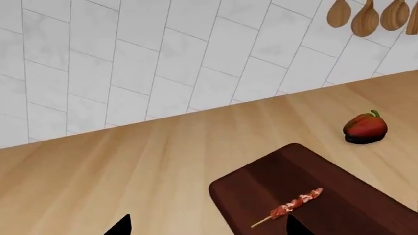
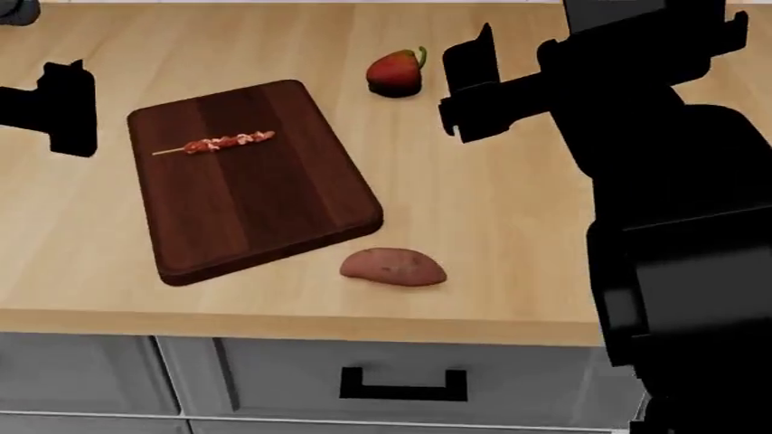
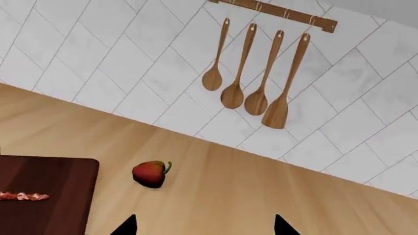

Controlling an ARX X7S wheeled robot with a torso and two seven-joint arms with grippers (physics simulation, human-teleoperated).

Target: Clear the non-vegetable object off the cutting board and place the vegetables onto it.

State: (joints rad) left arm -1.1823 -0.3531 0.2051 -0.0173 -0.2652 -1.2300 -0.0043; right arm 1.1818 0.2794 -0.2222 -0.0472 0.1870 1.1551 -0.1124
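The dark cutting board [image 2: 253, 203] lies on the light wood counter. On its far half rests the non-vegetable object [image 2: 223, 142], a thin orange-red streaked strip on a small stick. A red bell pepper [image 2: 396, 70] sits to the right of the board's far right corner. The pinkish-brown tuber [image 2: 392, 267] lies in front of the board near the counter edge. My left gripper [image 1: 207, 227] is open and hovers at the board's left edge, the strip [image 1: 297, 201] just ahead of one fingertip. My right gripper [image 3: 204, 226] is open above bare counter, right of the pepper [image 3: 150, 173].
Wooden spoons [image 3: 255, 73] hang on the white tiled wall behind the counter. The counter's front edge runs above a grey drawer with a black handle [image 2: 402, 386]. My right arm's dark bulk [image 2: 663, 181] covers the counter's right side in the head view.
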